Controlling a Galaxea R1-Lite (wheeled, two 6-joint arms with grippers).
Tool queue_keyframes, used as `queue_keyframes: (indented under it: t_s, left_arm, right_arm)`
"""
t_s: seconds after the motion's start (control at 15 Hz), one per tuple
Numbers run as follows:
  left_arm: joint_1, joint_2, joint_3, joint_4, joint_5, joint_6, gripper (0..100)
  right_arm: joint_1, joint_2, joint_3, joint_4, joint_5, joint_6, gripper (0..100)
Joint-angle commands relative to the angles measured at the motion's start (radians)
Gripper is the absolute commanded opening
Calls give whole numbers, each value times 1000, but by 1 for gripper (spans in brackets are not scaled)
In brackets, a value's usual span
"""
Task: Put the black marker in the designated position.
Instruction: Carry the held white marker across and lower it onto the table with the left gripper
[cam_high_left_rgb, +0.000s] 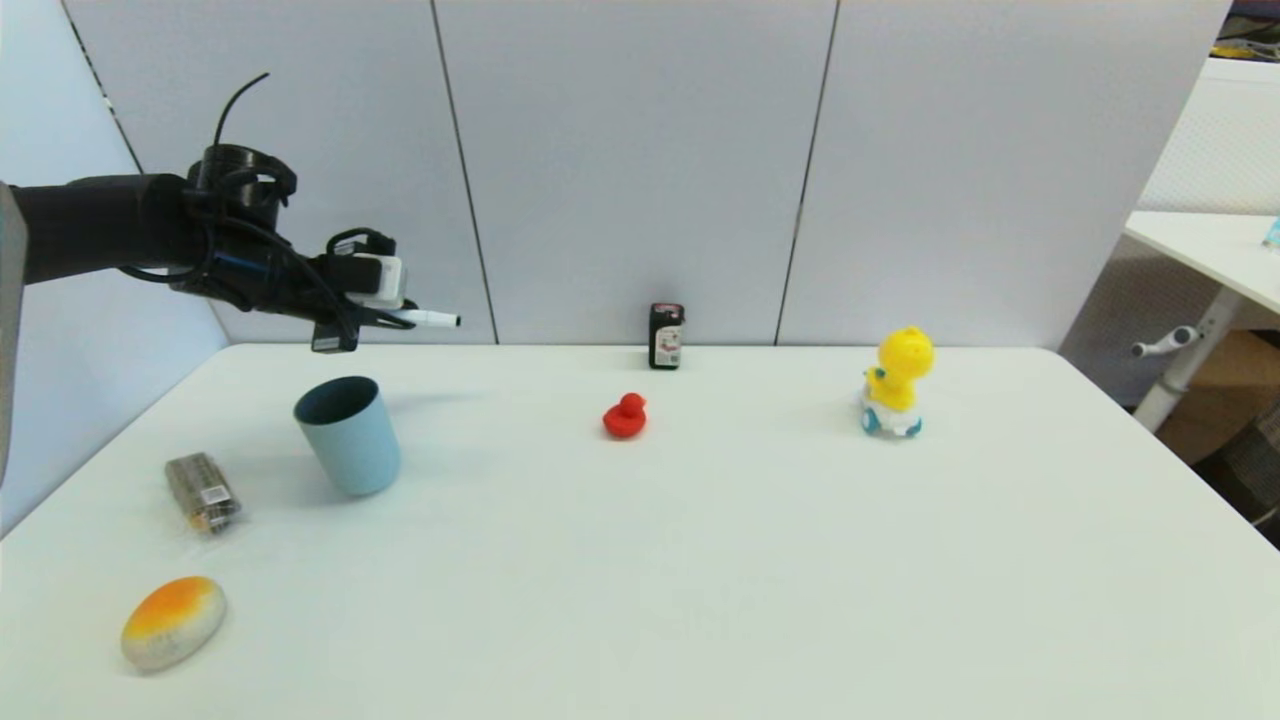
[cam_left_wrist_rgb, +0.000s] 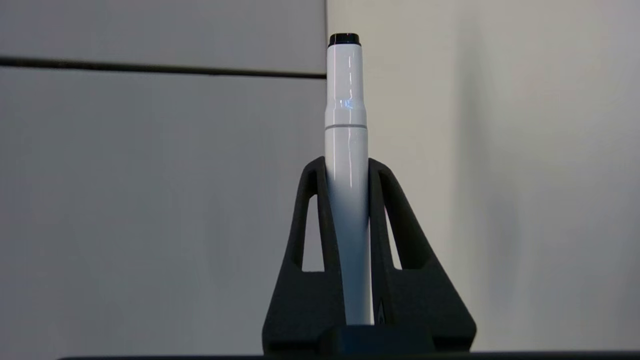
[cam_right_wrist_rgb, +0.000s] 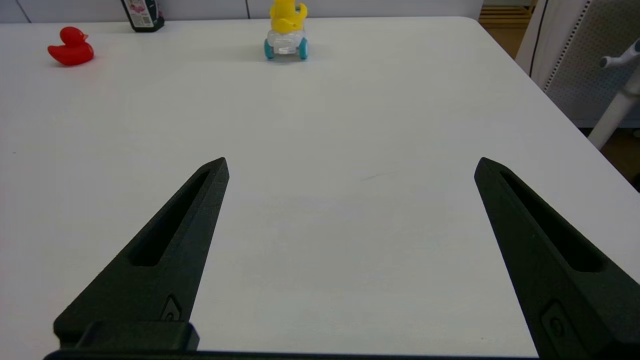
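Left fingers (cam_left_wrist_rgb: 320, 195) tight around black marker (cam_left_wrist_rgb: 346, 130).

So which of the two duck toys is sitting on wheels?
The yellow duck on the table's right side; it rides a clear base with teal wheels. The red duck near the middle sits flat on the table.

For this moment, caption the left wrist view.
Left gripper jaws shut on the black marker, barrel pointing toward grey wall panels.

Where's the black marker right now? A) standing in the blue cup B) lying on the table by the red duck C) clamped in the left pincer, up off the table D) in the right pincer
C: the left pincer is shut on the black marker, held slanting downward in the air behind the blue cup.
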Motion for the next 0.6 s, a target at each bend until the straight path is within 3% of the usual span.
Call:
queue_keyframes:
  t_s: [0.07, 0.4, 0.6]
  left_arm:
    - [1, 48, -25, -67, 7, -53, 0]
    - [-4, 106, -25, -198, 10, -134, 0]
    - [-4, 145, -25, -209, 12, -142, 0]
  right_arm:
    - [0, 2, 0, -1, 0, 0, 100]
    - [0, 0, 0, -1, 0, 0, 100]
    - [0, 0, -1, -1, 0, 0, 100]
